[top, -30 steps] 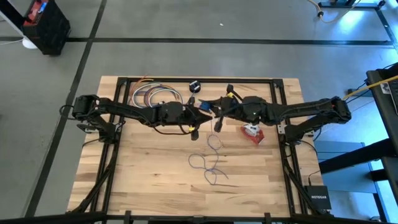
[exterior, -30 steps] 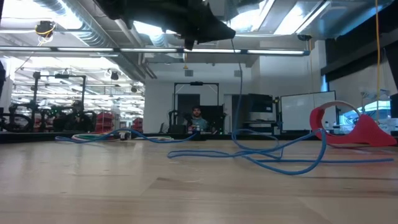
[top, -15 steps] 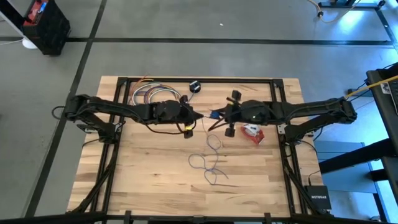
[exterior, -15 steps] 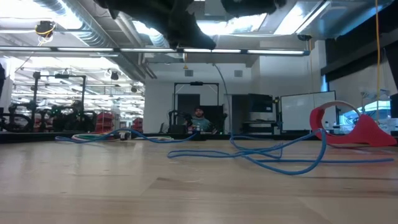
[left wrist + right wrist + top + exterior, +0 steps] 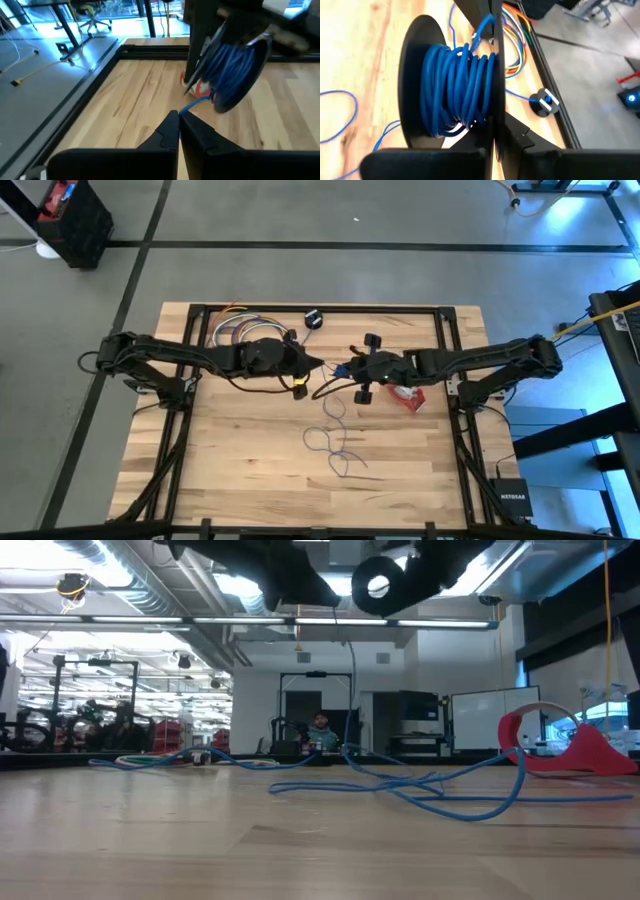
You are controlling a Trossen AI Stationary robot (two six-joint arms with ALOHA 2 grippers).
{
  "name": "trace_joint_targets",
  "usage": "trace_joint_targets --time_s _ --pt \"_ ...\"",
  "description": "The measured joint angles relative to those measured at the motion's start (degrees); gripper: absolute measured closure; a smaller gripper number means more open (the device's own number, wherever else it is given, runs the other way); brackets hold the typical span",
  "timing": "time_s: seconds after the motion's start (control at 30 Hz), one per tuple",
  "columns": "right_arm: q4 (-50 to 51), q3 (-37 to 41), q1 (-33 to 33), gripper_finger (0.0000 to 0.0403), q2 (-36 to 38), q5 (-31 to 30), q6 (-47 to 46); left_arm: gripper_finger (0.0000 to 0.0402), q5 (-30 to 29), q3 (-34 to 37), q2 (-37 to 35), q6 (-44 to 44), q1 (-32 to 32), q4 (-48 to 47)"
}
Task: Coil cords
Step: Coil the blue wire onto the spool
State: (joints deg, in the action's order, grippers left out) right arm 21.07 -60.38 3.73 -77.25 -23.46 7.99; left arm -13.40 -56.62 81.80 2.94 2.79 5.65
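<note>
- The left gripper [image 5: 177, 120], above the wooden table [image 5: 240, 470], pinches the thin blue cord [image 5: 192, 106].
- The right gripper [image 5: 492, 131] clamps a black round spool [image 5: 420, 75] wound with that cord; loose loops lie below.
- The red-and-white tape dispenser [image 5: 406, 393] lies beside the right arm.

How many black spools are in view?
2. The large spool, wound with blue cord, is in the right gripper above mid-table; the small spool lies near the table's far edge. Others may be hidden.

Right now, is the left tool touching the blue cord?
Touching. In the left wrist view the left tool is shut, pinching the blue cord where it runs off the black spool.
</note>
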Motion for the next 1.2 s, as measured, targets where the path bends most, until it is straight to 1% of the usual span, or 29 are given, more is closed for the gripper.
trace_joint_targets --time_s 0.07,0.2,0.3,0.5,0.67,0.87,1.0,1.1,1.2 --pt "-1.75 0.02 0.00 0.0384 -0.90 -1.22 -0.72 0.0397 0.00 0.00 -0.28 -1.60 0.00 0.05" --pt "-3.00 0.02 0.00 0.0384 -2.65 -8.18 -0.90 0.0390 -0.02 0.00 -0.80 -3.81 -0.60 -1.86" --pt "-3.45 0.02 -0.61 0.0384 -4.10 -10.53 -0.14 0.0388 0.03 0.00 -0.80 -4.17 -1.72 -1.71" --pt "-8.31 0.03 -3.13 0.0384 -7.61 -11.20 -0.14 0.0387 -0.11 -0.02 -0.82 -4.08 -3.28 2.76" --pt "-15.92 0.04 -4.26 0.0384 -9.49 -11.46 1.27 0.0387 0.27 -0.04 -0.80 -4.14 -3.65 5.30" --pt "-24.62 0.04 -4.17 0.0384 -9.86 -6.92 1.66 0.0387 0.05 -0.04 0.89 -4.37 -3.88 8.61" --pt "-25.60 0.04 -4.13 0.0384 -9.80 -7.57 3.44 0.0387 0.12 -0.04 0.81 -2.00 -4.86 5.49" --pt "-25.26 0.04 -4.13 0.0384 -9.76 -8.48 4.28 0.0386 0.10 -0.04 -1.55 0.22 -5.74 0.36" --pt "-25.25 0.04 -4.13 0.0384 -9.71 -8.48 4.31 0.0386 0.10 -0.07 -3.10 0.61 -6.30 -6.18"
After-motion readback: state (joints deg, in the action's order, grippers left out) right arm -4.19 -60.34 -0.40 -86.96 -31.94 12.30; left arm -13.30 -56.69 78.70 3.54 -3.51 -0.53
